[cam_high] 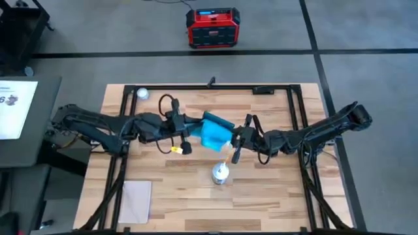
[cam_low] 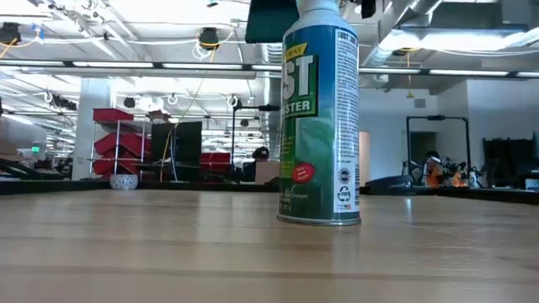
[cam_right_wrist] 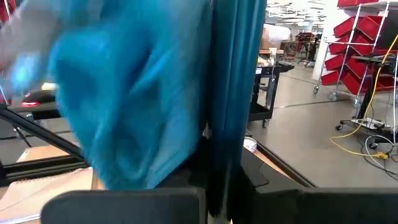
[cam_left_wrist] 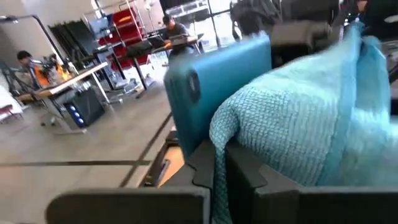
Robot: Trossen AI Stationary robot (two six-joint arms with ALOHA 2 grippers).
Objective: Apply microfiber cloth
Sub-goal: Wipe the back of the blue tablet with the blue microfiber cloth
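Note:
The sky-blue microfiber cloth (cam_high: 213, 136) hangs bunched above the table's middle, between my two grippers. It lies draped against a teal-backed tablet (cam_high: 219, 120), which is also held up in the air. My left gripper (cam_high: 194, 129) comes from the table's left and is shut on the cloth (cam_left_wrist: 298, 124). My right gripper (cam_high: 236, 136) comes from the right and is shut on the tablet (cam_right_wrist: 233, 93). In the low view, only a dark corner of the tablet (cam_low: 269, 21) shows, high above the tabletop. My left gripper pinches a bunched fold of the cloth (cam_left_wrist: 219, 163) between its two fingers, coming about level from the table's left. The cloth is lifted clear and bulges slack beyond the fingers, against the tablet's back (cam_left_wrist: 211, 87). My right gripper pinches the tablet's two flat faces near one edge (cam_right_wrist: 219, 177), coming about level from the table's right. The tablet stands edge-on between the fingers, lifted clear of the table, and the cloth (cam_right_wrist: 124, 99) lies against one of its faces.
A green spray can (cam_high: 220, 173) stands upright on the table just near-side of the grippers, close in the low view (cam_low: 320, 109). A pale grey sheet (cam_high: 136, 201) lies at the near left and a white bowl (cam_high: 142, 93) at the far left. A red device (cam_high: 212, 27) sits on the floor beyond.

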